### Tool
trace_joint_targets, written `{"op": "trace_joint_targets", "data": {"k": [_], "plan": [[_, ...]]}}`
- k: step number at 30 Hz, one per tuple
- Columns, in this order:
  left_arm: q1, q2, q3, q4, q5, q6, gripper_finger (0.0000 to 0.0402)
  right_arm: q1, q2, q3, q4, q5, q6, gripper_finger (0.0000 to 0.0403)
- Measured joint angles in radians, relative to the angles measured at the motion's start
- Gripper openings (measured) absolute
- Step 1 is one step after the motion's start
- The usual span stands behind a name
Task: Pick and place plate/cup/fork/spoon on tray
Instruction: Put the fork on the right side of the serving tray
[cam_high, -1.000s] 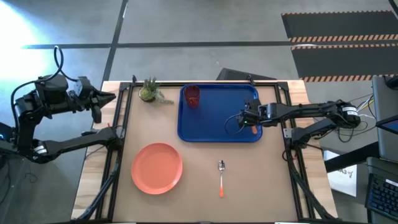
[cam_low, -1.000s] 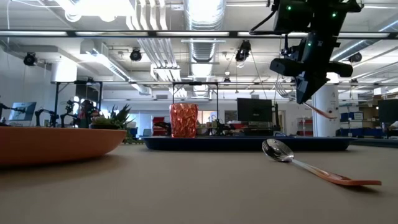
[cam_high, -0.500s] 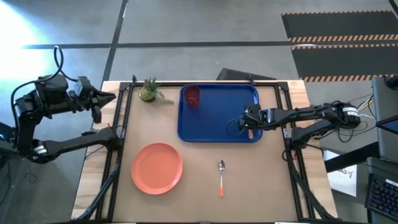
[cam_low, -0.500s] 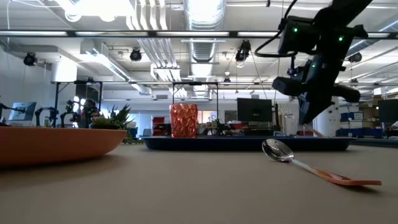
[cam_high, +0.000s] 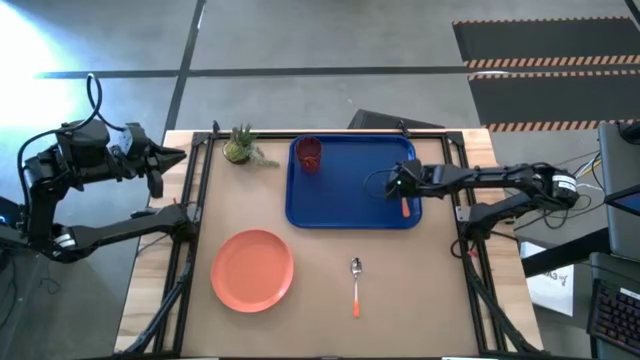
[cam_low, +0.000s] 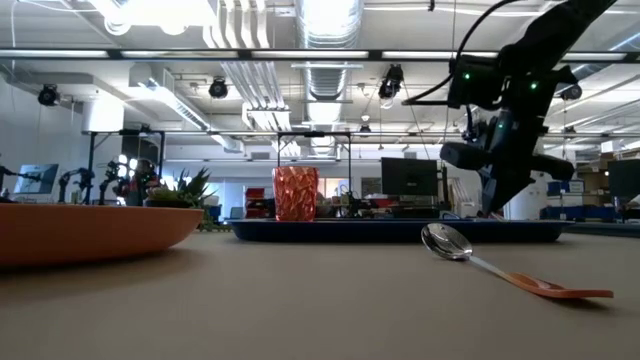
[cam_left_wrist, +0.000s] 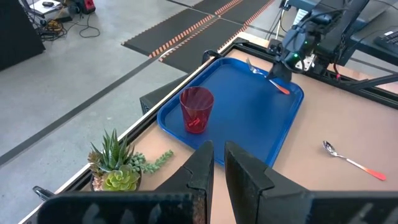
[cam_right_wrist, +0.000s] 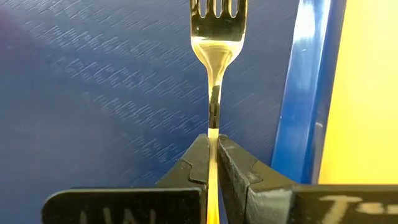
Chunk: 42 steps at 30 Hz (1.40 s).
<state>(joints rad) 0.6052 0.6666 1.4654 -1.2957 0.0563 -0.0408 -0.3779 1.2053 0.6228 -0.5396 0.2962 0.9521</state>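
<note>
Since a second ago the right tool (cam_high: 398, 186) has come down from above the tray's right side to just over its floor, carrying the fork with it. It is clamped on the fork (cam_right_wrist: 214, 74) at the upper end of its handle, just below the metal neck, and the wrist view shows the tines lying against or just above the blue floor of the tray (cam_high: 350, 210), close to the raised right rim. From above, the fork's orange handle (cam_high: 404, 208) trails from the tool toward the tray's front right corner. To finish this step well, the fork should be lowered until it rests flat on the floor, then let go gently and the tool lifted straight up, so nothing flicks or catches the nearby rim. The cup (cam_high: 309, 155) already stands in the tray's far left corner, well apart. The plate (cam_high: 252, 270) and the spoon (cam_high: 355, 283) lie on the surface in front of the tray. The left tool (cam_left_wrist: 214, 168) waits past the surface's left edge, fingers nearly together and holding nothing. Whether the fork actually touches the tray cannot be told; in the low view the tray's rim hides it.
</note>
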Motion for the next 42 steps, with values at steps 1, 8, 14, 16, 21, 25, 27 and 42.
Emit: {"op": "trace_joint_targets", "data": {"k": [1,8,14,16,21,25,27,42], "plan": [[0.0,0.0,0.0,0.0,0.0,0.0,0.0019,-0.006,0.0,0.0,0.0,-0.001,-0.004,0.0008],[0.0,0.0,0.0,0.0,0.0,0.0,0.0019,-0.048,0.0,-0.032,0.009,-0.009,0.005,0.0008],[0.0,0.0,0.0,0.0,0.0,-0.001,0.0019,-0.048,0.0,-0.106,0.166,-0.02,0.061,0.0008],[0.0,0.0,0.0,0.0,0.0,-0.001,0.0019,-0.048,0.0,-0.128,0.224,-0.019,0.069,0.0008],[0.0,0.0,0.0,0.0,0.0,-0.001,0.0019,-0.05,0.0,-0.146,0.238,-0.01,0.084,0.0008],[0.0,0.0,0.0,0.0,0.0,-0.001,0.0019,-0.05,0.0,-0.148,0.235,-0.008,0.088,0.0008],[0.0,0.0,0.0,0.0,-0.001,-0.001,0.0019,-0.05,0.0,-0.148,0.235,-0.009,0.088,0.0008],[0.0,0.0,0.0,0.0,-0.001,-0.001,0.0019,-0.049,0.0,-0.148,0.235,-0.01,0.097,0.0044]]}}
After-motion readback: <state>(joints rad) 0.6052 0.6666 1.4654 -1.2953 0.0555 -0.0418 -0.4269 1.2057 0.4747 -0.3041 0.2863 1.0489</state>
